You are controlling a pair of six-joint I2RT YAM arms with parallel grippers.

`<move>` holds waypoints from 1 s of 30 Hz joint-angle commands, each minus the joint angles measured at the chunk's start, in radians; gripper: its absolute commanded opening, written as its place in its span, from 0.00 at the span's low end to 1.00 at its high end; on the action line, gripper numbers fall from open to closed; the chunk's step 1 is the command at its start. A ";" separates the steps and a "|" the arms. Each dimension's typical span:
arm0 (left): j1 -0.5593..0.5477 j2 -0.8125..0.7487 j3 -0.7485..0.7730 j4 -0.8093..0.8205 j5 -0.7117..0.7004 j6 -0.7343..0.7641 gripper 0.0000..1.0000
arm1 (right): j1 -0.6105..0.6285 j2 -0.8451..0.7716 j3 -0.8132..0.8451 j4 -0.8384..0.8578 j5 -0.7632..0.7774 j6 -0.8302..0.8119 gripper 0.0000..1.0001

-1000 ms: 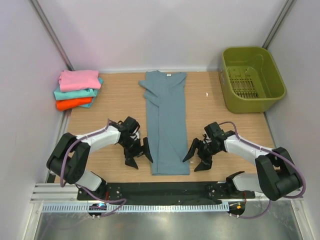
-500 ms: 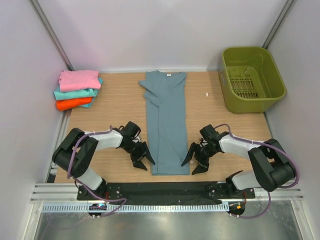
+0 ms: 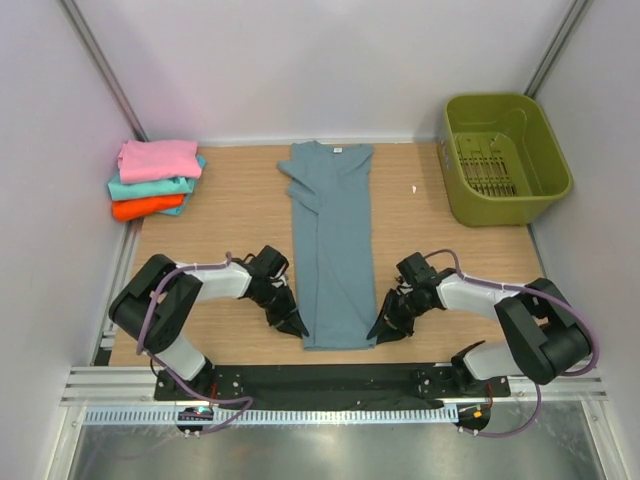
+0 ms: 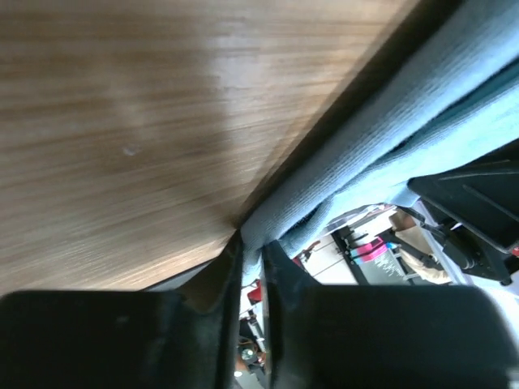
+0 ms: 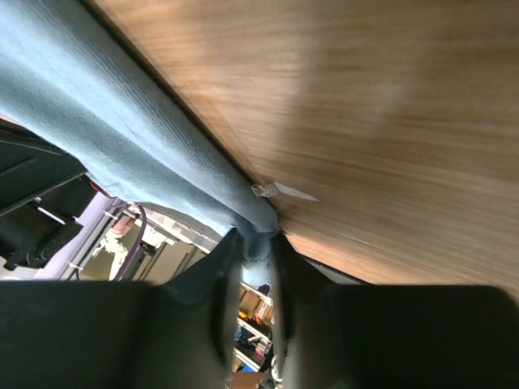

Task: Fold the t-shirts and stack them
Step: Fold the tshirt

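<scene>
Broadly, the wooden counter carries everything. The blue-grey t-shirt lies flat down its middle as a long, narrow strip. Its neck is at the far edge and its hem is at the near edge, between the two arms. The sleeves are folded in toward the far left of the strip.

At the far right corner stands the olive-green basket, upright, with its slotted floor in plain view. It stands well apart from the blue-grey t-shirt.

At the far left, against the wall, three folded shirts make a stack: the pink t-shirt on top, the teal t-shirt under it, and the orange t-shirt at the bottom.

The left gripper is low at the near left corner of the hem. In the left wrist view its fingers are pinched nearly together on a fold of that cloth. The right gripper is at the near right corner. In the right wrist view its fingers are likewise closed on the hem, where a small white tag pokes out beside the cloth.

A small white neck label sits at the collar, too small to read. A tiny white scrap lies on the bare wood between the blue-grey t-shirt and the basket.
</scene>
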 commanded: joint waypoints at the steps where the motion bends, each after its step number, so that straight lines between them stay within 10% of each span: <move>1: -0.005 -0.003 0.030 0.000 -0.022 0.013 0.12 | 0.003 -0.028 0.000 0.026 0.021 -0.014 0.22; 5: 0.003 -0.040 0.077 -0.037 -0.029 0.072 0.03 | -0.023 -0.061 0.035 -0.012 0.030 -0.060 0.02; 18: 0.176 -0.149 0.318 -0.183 -0.020 0.480 0.00 | -0.164 -0.076 0.381 -0.130 0.019 -0.278 0.02; 30: 0.353 0.113 0.712 -0.157 0.024 0.555 0.00 | -0.253 0.278 0.811 0.023 0.012 -0.288 0.01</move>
